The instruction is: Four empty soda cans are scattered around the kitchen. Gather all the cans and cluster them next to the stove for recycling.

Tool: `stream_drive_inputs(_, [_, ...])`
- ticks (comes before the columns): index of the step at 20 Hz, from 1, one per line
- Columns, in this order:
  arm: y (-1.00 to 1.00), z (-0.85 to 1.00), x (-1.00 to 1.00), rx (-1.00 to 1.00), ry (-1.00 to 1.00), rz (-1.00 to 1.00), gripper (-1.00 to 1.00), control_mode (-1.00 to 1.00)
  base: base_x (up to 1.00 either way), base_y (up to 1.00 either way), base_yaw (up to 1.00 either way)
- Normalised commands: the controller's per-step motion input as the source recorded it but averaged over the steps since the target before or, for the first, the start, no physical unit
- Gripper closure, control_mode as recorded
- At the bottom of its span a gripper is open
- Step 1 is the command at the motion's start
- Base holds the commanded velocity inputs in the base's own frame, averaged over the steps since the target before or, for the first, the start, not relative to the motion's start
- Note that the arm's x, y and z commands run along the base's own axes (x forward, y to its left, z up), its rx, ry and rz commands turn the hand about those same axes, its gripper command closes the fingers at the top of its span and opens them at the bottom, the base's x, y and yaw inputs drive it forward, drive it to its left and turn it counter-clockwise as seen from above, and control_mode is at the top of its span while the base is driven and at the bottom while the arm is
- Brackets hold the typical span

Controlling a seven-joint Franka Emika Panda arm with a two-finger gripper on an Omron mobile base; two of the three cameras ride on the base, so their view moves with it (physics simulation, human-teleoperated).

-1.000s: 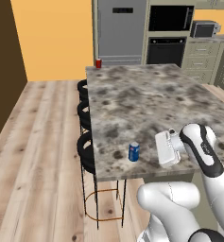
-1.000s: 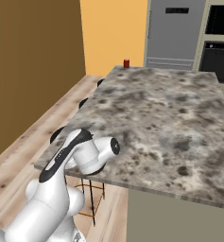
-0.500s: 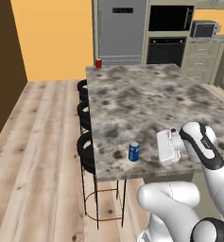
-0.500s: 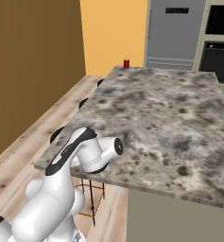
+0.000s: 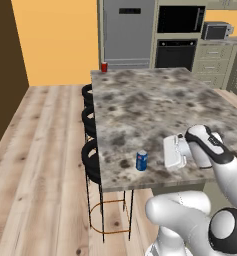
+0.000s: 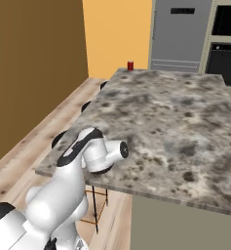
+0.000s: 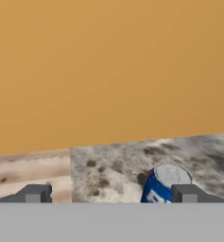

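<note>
Okay, I've got the jaws spread wide, nothing between them, gripper (image 7: pixel 108 194) low over the counter (image 5: pixel 155 105) near its near edge. Blue soda can (image 5: pixel 141 161) stands upright just left of the hand, by the near left corner; in hand view it sits beside one fingertip (image 7: pixel 189 193). Red soda can (image 5: pixel 104 67) at far left corner.

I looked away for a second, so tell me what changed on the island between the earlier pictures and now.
The hand has eased left along the near edge of the island toward the blue can. Its fingers stay spread wide, holding nothing, and the can now sits just inside the right one in the hand view. The blue can stands upright where it was, and the red can stays at the far corner.
</note>
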Motion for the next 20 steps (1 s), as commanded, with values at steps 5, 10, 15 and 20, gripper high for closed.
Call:
stream_drive_inputs(5, [-0.01,-0.12,0.3,0.01,0.0,0.0,-1.0,-1.0,0.0,0.0,0.0])
stream_drive_inputs(10, [-0.02,-0.17,0.26,0.0,0.0,0.0,-1.0,-1.0,0.0,0.0,0.0])
stream_drive_inputs(15, [0.0,-0.23,0.24,0.0,0.0,0.0,-1.0,-1.0,0.0,0.0,0.0])
stream_drive_inputs(20, [0.0,-0.23,0.25,0.0,0.0,0.0,-1.0,-1.0,0.0,0.0,0.0])
